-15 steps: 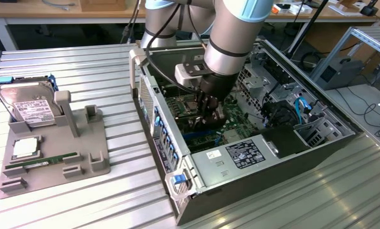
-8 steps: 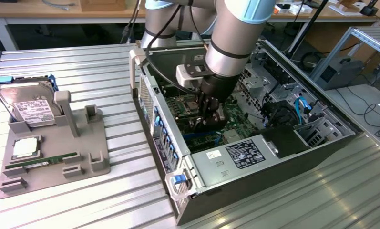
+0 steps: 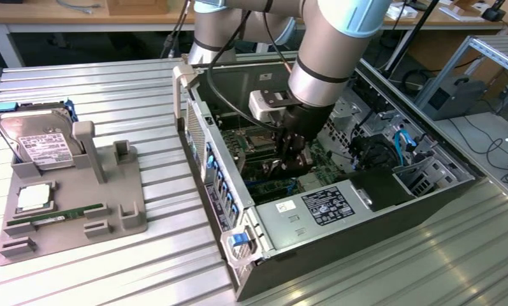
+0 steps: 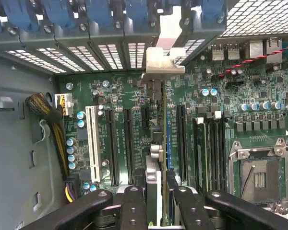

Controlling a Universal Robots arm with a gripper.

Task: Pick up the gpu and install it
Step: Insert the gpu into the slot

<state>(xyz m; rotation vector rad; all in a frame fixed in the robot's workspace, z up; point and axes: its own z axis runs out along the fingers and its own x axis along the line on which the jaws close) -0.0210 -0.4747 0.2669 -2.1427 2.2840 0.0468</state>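
Table (image 3: 92,280): ribbed metal; desks (image 3: 67,16) behind; gpu (image 4: 156,158) gripped.

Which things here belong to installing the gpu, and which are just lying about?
Job in hand: gpu, held in the gripper; motherboard; case.
Lying about: hard drive, memory stick and silver chip, all on the grey stand.

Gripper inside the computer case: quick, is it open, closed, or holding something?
Gripper: closed on the gpu, holding it edge-on just above the motherboard.
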